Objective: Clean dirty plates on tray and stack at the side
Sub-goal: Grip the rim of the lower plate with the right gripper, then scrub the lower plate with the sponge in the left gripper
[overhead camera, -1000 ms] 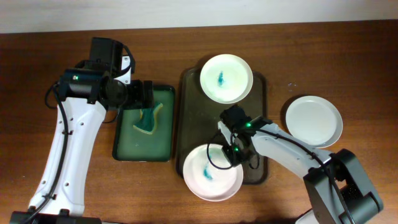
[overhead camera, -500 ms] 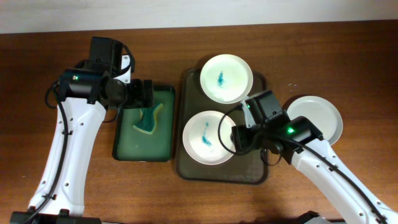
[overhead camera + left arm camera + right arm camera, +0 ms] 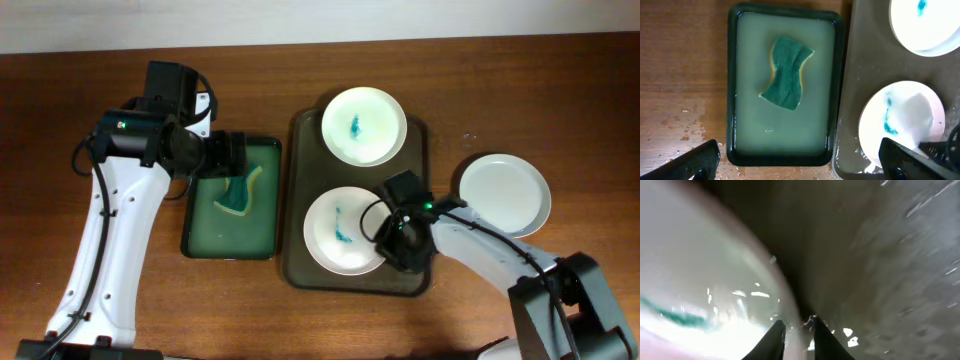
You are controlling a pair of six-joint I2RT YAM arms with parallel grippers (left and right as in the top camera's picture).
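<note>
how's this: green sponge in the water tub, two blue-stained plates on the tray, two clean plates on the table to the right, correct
No: the overhead view shows only one clean plate on the table to the right. The green sponge in the water tub and two blue-stained plates on the tray are correct.

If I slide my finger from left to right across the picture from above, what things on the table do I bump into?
green sponge → front dirty plate → clean white plate
</note>
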